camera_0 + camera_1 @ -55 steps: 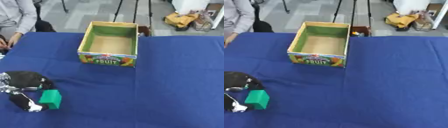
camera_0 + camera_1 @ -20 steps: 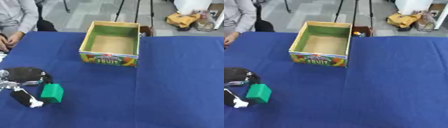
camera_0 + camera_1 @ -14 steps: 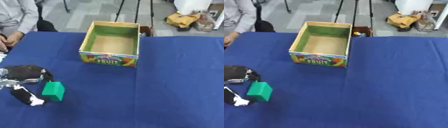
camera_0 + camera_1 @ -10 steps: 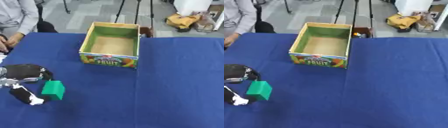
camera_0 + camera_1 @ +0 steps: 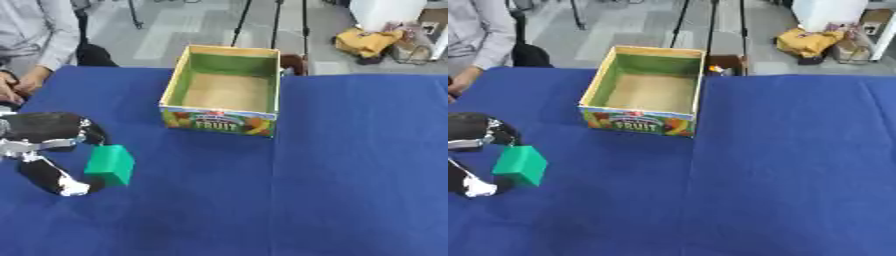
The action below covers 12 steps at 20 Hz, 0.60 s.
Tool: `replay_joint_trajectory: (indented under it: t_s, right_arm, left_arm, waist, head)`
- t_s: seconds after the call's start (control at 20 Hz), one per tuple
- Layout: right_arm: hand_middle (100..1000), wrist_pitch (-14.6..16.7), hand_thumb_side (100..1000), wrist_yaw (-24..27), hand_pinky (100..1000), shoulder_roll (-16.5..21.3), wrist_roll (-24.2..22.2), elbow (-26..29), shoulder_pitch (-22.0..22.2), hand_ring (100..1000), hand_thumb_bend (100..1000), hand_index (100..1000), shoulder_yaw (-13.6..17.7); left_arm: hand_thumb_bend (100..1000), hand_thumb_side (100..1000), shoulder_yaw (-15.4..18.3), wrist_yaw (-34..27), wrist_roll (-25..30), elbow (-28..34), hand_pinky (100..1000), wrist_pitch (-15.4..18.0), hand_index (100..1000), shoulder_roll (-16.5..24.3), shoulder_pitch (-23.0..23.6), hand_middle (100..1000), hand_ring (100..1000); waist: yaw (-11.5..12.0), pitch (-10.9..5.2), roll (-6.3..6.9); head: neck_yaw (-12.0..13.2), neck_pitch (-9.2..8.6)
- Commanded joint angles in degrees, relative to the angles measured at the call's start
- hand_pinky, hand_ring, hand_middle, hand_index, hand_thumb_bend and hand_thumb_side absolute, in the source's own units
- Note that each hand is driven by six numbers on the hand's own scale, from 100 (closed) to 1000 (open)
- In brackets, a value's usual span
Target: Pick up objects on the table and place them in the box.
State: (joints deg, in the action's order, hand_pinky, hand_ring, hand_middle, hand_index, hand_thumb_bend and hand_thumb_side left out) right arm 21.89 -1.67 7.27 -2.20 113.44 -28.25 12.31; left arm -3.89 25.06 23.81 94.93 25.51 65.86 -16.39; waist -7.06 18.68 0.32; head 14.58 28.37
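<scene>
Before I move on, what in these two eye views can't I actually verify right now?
- Left robot hand: cut off by the left edge in both views; the fingers behind the green block are hidden.
- Block's underside: it clears the table, though only faint cues show this.
- Box label: only "FRUIT" reads, the rest is blurred.
- Right robot hand: in neither view.

"fruit" is printed on the box (image 5: 220, 121) front.

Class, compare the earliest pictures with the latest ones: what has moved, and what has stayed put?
The left hand, gripping the green block, has carried it slightly up and toward the box. The grip is unchanged. The box remains in place on the blue table, empty inside.
</scene>
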Motion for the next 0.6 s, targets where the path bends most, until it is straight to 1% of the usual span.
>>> replay_joint_trajectory:
  t_s: [0.05, 0.2, 0.35, 0.6]
  right_arm:
    - [463, -0.1, 601, -0.1, 872, 0.8, 0.1, 1.1, -0.8, 919, 100, 827, 0.0]
    - [464, -0.1, 601, 0.0, 871, 1.0, -0.1, 1.1, -0.9, 918, 100, 826, -0.2]
    - [465, -0.1, 598, 0.1, 871, 1.1, -0.2, 1.1, -1.0, 917, 100, 826, -0.4]
    - [465, -0.1, 588, 0.2, 872, 1.4, -0.3, 1.1, -1.1, 918, 100, 826, -0.5]
  left_arm:
    - [100, 616, 1.7, -2.6, -0.1, 1.5, 658, -0.5, 630, 3.5, -1.4, 537, 665]
    - [100, 602, 2.1, -5.6, -0.1, 2.4, 657, -0.7, 626, 4.4, -2.9, 533, 657]
    - [100, 596, 2.7, -9.4, 0.7, 2.6, 655, -1.2, 618, 4.4, -5.0, 525, 644]
    - [100, 598, 3.5, -15.2, 3.6, 0.4, 651, -2.5, 609, 3.7, -8.9, 516, 633]
  waist:
    - [0.0, -1.09, 0.36]
    - [-0.2, -1.16, 0.65]
    - [-0.4, -1.28, 1.04]
    - [-0.8, -1.3, 1.76]
  head:
    - [0.3, -0.82]
    - [0.6, -0.98]
    - [1.2, -1.06]
    - [2.1, -1.27]
